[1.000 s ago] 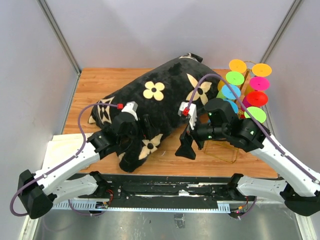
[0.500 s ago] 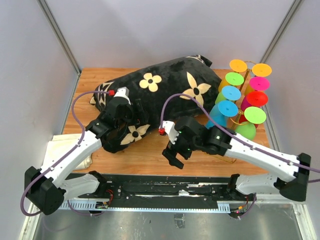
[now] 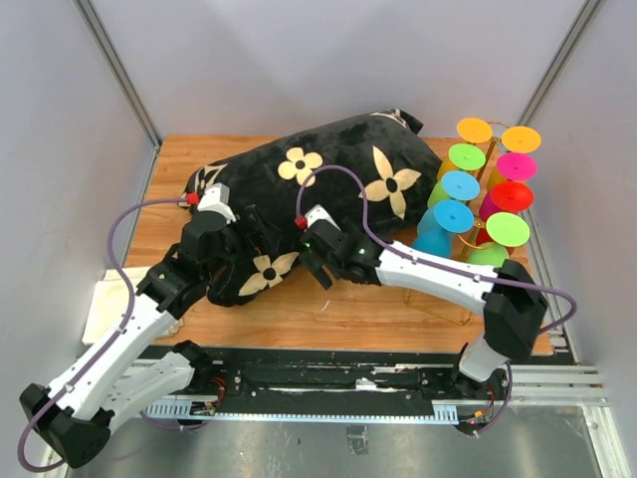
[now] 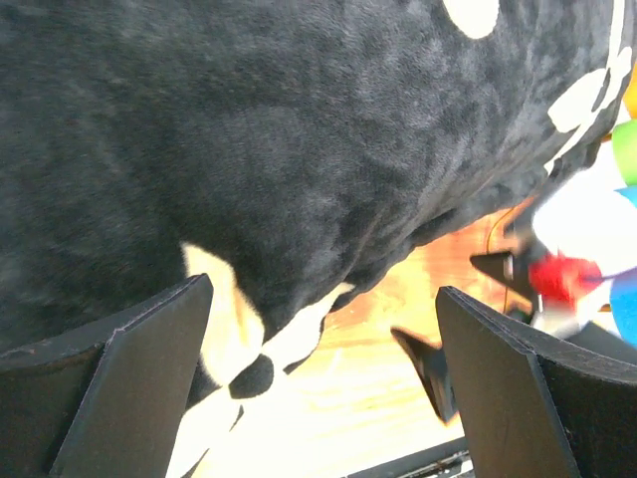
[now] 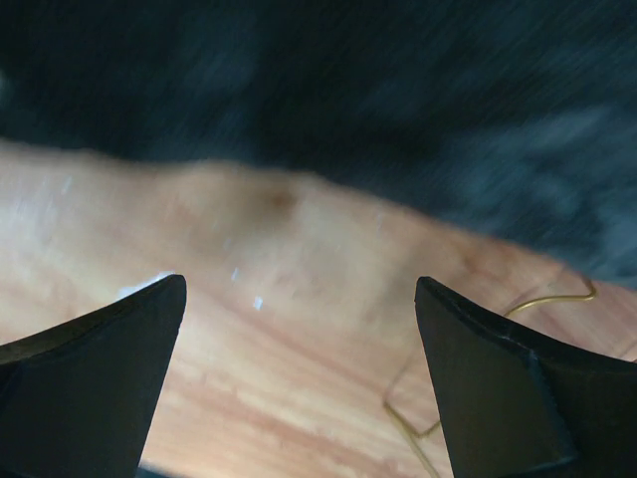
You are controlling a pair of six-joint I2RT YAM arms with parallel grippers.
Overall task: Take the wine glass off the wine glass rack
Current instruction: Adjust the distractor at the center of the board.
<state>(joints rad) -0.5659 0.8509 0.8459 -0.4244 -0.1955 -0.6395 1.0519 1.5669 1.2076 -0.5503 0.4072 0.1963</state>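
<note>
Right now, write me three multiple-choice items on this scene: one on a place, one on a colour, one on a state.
1. Where on the table does the glass rack stand?
A. left edge
B. right side
C. centre

2. What colour are the flowers on the black cushion?
A. cream
B. red
C. blue

3. How is the right pincer?
A. shut on a glass
B. shut on the cushion
C. open, empty

Answers:
1 B, the rack stands by the cushion's right end.
2 A, pale cream petals show on the black plush.
3 C, its fingers stand wide apart with nothing between them.
</note>
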